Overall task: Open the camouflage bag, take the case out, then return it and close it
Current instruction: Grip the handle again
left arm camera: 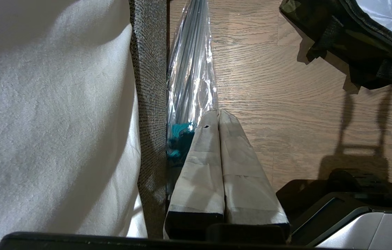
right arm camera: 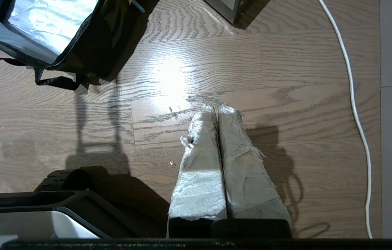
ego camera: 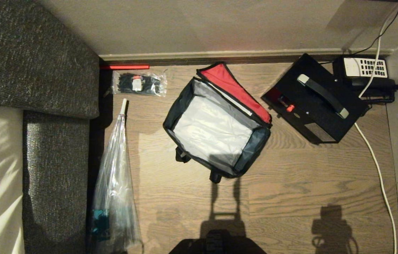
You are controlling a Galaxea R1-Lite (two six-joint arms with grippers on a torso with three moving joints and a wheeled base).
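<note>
The camouflage bag (ego camera: 216, 127) sits open at the centre of the wooden floor (ego camera: 290, 183), its red-lined lid (ego camera: 236, 90) folded back toward 1 o'clock. The silvery interior is exposed and holds nothing visible. This leaves an unobstructed opening from above.

The case (ego camera: 313, 98) lies flat on the floor at 2 o'clock from the bag, apart from it, handle side up. Judgement: removal appears complete; returning the case and closing the lid remain.

The left gripper (left arm camera: 219, 113) hangs above the floor at 7 o'clock from the bag, beside the clear umbrella. Its 2 padded fingers are pressed together on nothing.

The right gripper (right arm camera: 216, 107) hangs over bare floor at 5 o'clock from the bag, also clenched and empty. Neither arm is near the case.

A desk phone (ego camera: 364, 68) stands just behind the case; its white cable (ego camera: 378, 169) runs toward 5 o'clock.
</note>
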